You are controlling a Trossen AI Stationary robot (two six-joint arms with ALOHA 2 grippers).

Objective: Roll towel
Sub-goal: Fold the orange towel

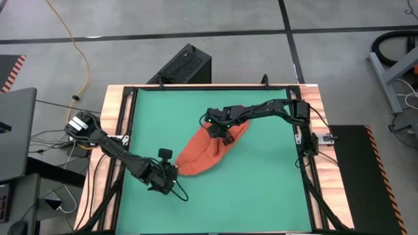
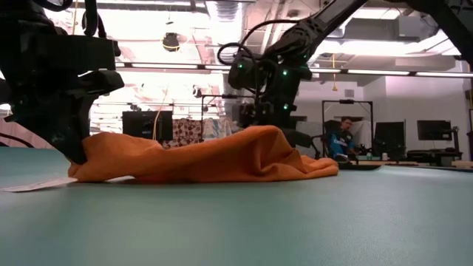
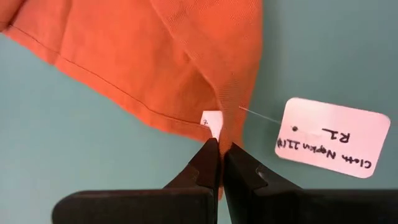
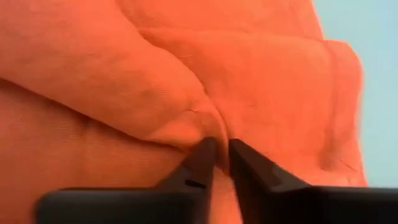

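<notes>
The orange-red towel (image 1: 210, 151) lies bunched in a long heap on the green mat (image 1: 261, 189), running from the near left toward the far right. Its small white tag (image 3: 212, 121) sits at the corner beside my left gripper (image 3: 220, 148). That gripper is shut on the towel's near-left end (image 1: 177, 168). My right gripper (image 4: 221, 144) is down on the towel's far-right part (image 1: 225, 136), closed on a raised fold. In the low view the towel (image 2: 207, 159) humps up under the right gripper (image 2: 270, 122). My left gripper pinches the towel's corner (image 3: 224, 134) between its two fingertips, right beside the white tag. The fingers slant down at it from the near left. The corner is raised a little and the rest of the cloth lies slack on the mat. My right gripper pinches a raised fold (image 4: 214, 127) in the towel's far-right part between its two fingers, coming steeply from above. How many layers are in the fold cannot be told. The cloth around it rests on the mat in soft folds.
A white paper label (image 3: 329, 137) on a thin thread lies on the mat beside the towel's held corner. A wooden frame (image 1: 121, 117) borders the mat. A black box (image 1: 183, 65) stands beyond the far edge. A person (image 2: 344, 137) sits far back in the room.
</notes>
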